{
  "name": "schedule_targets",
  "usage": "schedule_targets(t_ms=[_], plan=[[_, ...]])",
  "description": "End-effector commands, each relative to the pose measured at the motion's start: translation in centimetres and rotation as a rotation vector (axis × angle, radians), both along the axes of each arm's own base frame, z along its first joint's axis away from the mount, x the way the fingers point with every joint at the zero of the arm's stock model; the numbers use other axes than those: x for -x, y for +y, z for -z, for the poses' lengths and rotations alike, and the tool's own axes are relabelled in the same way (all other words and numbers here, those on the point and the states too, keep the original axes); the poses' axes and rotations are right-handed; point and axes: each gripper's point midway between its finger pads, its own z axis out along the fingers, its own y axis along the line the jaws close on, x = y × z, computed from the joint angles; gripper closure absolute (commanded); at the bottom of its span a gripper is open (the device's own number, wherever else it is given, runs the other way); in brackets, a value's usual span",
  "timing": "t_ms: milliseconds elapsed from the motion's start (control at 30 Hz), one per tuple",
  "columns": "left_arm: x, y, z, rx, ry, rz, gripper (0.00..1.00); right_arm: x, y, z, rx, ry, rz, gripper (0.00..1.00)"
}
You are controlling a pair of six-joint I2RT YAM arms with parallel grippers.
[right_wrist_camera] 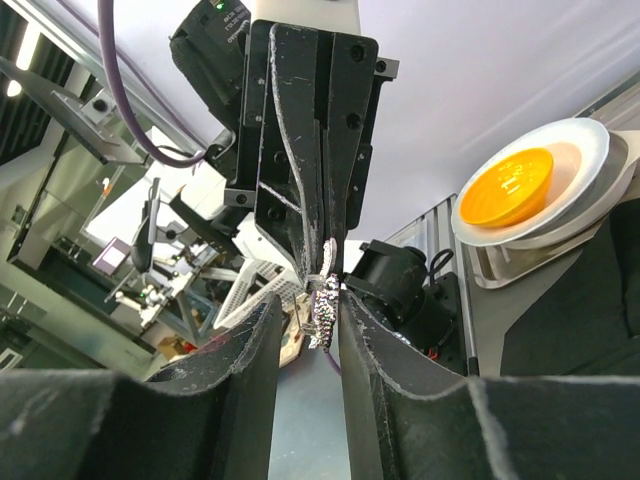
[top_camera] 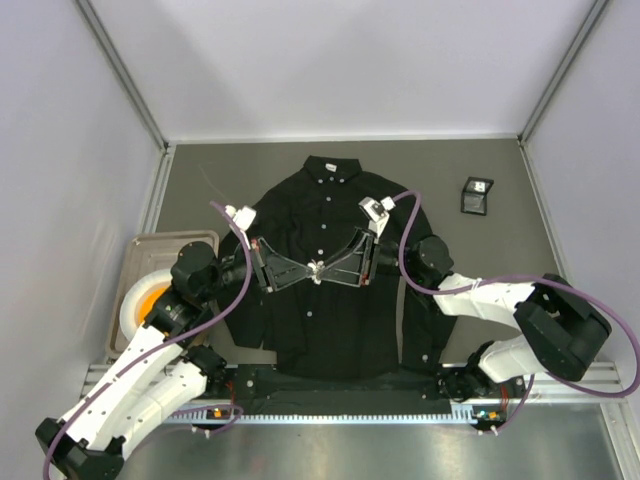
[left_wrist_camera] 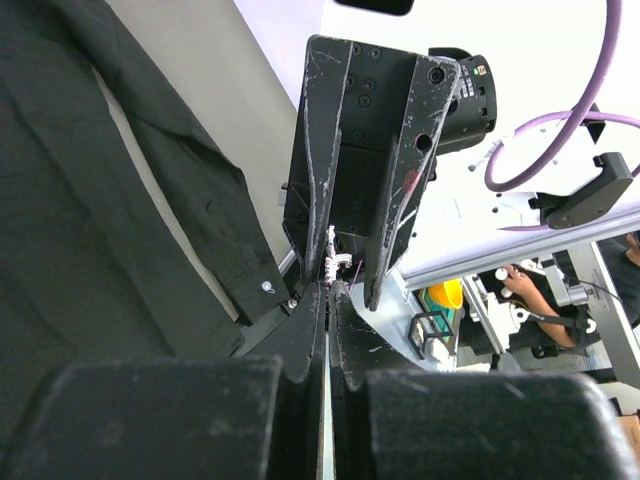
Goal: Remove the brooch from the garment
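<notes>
Closest to the lens on the right wrist: right gripper (right_wrist_camera: 310, 300), black fingers (right_wrist_camera: 240, 390) a little apart. Sits around the brooch (right_wrist_camera: 326, 285) without pressing it from both sides, as far as can be seen. Meets the left gripper (left_wrist_camera: 327, 295) tip to tip. Squeezed tight on that side, pinching the top end of the tiny white brooch. Hangs in the air between the two, over the middle of the garment (top_camera: 320, 330). Looks free of the black cloth, but hard to be sure from above.

Could fall from here. Cause: letting go on the left before closing on the right. Only a thin end pinched, so easy to slip out too. After a drop, might land in a fold of the shirt or bounce onto the gray table (top_camera: 440, 165), and then needs a fresh hunt and a hard pick-up.

Could bend or snap as well. Cause: pulling both ways at once with two tight grips on so small a thing.

Could tug the shirt up if caught by its pin after all. Best to close the right side first, then open the left slowly, then lift away gently.
</notes>
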Motion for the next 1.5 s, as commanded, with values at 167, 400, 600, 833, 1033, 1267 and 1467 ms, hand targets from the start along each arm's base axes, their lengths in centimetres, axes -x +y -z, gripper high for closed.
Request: schedule_targets(t_ms=[167,400,600,833,1033,1267,1467], plan=[[0.5,0.2,-2.6,0.037,-0.09,0.006,1.0,0.8,0.3,-2.1,-0.062,-0.078,-0.014,0.71],[0.2,0.3,-2.5,0.05,-0.056,-0.017,1.0,0.8,-0.7,-2.2,-0.07,-0.088,0.032,0.46],[0.1,0.2,-3.0,0.1,-0.049,-0.02,1.0,0.9,-0.8,-2.0,-0.069,-0.079,0.028,0.54],[0.3,-0.1,-2.7,0.127,-0.032,0.0,1.0,1.0,-0.4,-2.5,-0.096,-0.058,-0.015,0.72],[0.4,-0.2,-2.7,0.125,-0.036,0.012,1.0,1.1,-0.3,-2.7,-0.116,-0.065,-0.03,0.78],[0.6,-0.4,-2.5,0.131,-0.038,0.034,1.0,1.2,-0.3,-2.6,-0.117,-0.059,-0.038,0.84],[0.7,-0.1,-3.0,0.127,-0.059,0.02,1.0,0.5,-0.2,-1.9,-0.102,-0.032,0.0,0.88]])
